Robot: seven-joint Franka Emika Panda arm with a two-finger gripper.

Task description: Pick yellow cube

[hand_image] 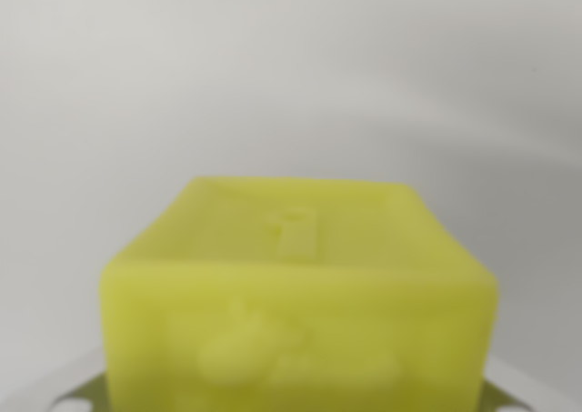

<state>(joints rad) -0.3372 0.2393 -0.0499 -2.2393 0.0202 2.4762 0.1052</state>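
Wrist view: you are looking at the yellow cube (300,303) from very close, and it is filling the lower centre of the frame, running from the middle height down past the bottom edge. Its top face is tilting away toward the upper part of the frame, showing a shallow raised mark near its middle. Its near face is pointing at your camera, carrying a soft embossed shape in its lower half, too blurred for you to read. The whole block is sitting slightly out of focus.

At the lower left and lower right corners, pale metallic pieces (68,396) are peeking out from behind the cube, touching the frame's bottom edge. You cannot tell from here whether these belong to the gripper or to something the cube is resting on. The fingers themselves are not showing in your picture, so you cannot tell whether they are spread apart, closed, or clamping the cube. The arm's pose is likewise hidden; you are only getting the camera's close, slightly downward look at the block.

Behind the cube, a plain pale grey background (291,75) is taking up the entire upper half of the frame, with faint soft shading across it.
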